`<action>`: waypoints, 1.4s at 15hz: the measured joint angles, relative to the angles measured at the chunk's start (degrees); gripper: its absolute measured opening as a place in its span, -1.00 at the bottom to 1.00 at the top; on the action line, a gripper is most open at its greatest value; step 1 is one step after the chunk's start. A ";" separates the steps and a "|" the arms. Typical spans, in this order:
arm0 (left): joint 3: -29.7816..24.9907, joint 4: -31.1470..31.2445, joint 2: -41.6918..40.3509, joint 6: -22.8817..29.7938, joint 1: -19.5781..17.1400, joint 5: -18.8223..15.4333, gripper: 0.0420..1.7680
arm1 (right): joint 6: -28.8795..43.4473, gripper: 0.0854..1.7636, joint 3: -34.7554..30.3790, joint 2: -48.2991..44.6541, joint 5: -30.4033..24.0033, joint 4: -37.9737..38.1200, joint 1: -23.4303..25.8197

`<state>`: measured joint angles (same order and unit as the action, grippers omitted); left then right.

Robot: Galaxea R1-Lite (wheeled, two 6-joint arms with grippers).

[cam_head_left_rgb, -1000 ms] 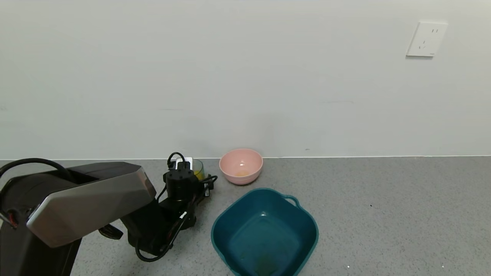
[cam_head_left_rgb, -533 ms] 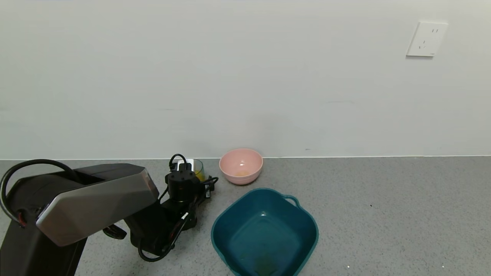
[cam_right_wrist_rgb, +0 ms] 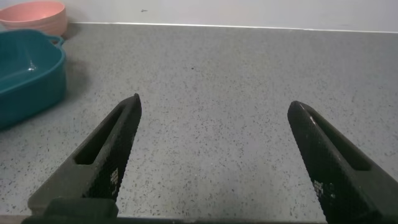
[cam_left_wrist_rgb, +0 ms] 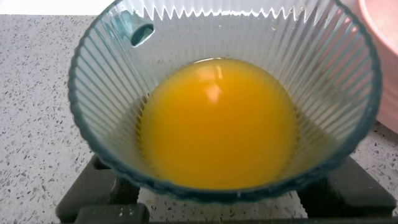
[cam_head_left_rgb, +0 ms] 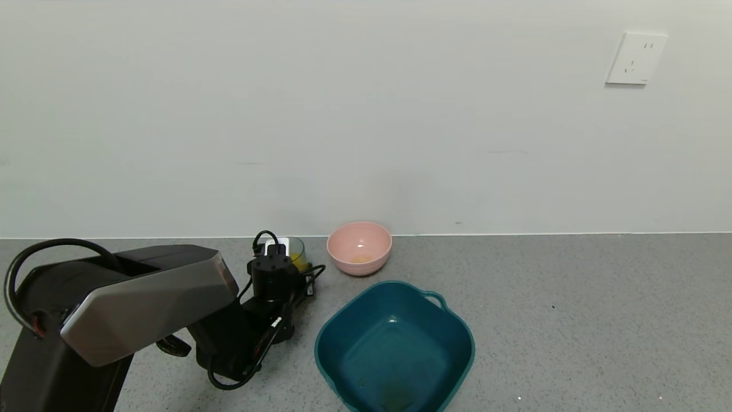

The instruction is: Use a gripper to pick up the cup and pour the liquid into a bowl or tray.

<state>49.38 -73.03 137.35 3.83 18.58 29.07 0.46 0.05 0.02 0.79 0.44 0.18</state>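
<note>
The cup [cam_head_left_rgb: 298, 252], a ribbed pale blue-green tumbler, stands upright by the wall and holds orange-yellow liquid [cam_head_left_rgb: 297, 262]. My left gripper [cam_head_left_rgb: 287, 257] reaches forward and is closing around it. In the left wrist view the cup [cam_left_wrist_rgb: 124, 74] fills the picture, the liquid [cam_left_wrist_rgb: 217, 124] lies level in it, and black fingers [cam_left_wrist_rgb: 93, 196] show on both sides below its rim. The dark teal basin [cam_head_left_rgb: 457, 326] sits in front and to the right of the cup. My right gripper [cam_right_wrist_rgb: 214, 106] is open and empty over bare grey surface, outside the head view.
A pink round bowl [cam_head_left_rgb: 359, 247] with a trace of orange stands by the wall, right of the cup and behind the basin. It shows beside the cup in the left wrist view [cam_left_wrist_rgb: 385, 62]. A wall socket [cam_head_left_rgb: 636, 58] is at the upper right. The surface is grey and speckled.
My left arm has shifted slightly to the right, and its gripper has begun to close around the cup. The basin and the pink bowl have not moved.
</note>
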 joint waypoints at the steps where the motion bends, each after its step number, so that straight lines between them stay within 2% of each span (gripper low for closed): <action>1: 0.00 -0.01 0.00 0.00 0.00 0.00 0.50 | 0.00 0.94 0.00 0.00 0.00 0.00 0.00; 13: -0.83 0.21 -1.08 -1.05 0.02 -0.09 0.49 | 0.00 0.94 0.02 0.00 -0.05 0.00 0.00; 19: -2.08 1.60 -6.92 -5.40 0.10 -0.96 0.49 | 0.00 0.94 -0.02 0.00 0.00 0.00 0.00; 21: -2.83 3.16 -10.09 -7.68 0.18 -2.45 0.49 | -0.02 0.94 -0.02 0.00 0.00 0.00 0.00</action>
<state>46.56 -69.88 127.26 -3.85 18.76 26.62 0.44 0.02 0.02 0.79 0.44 0.18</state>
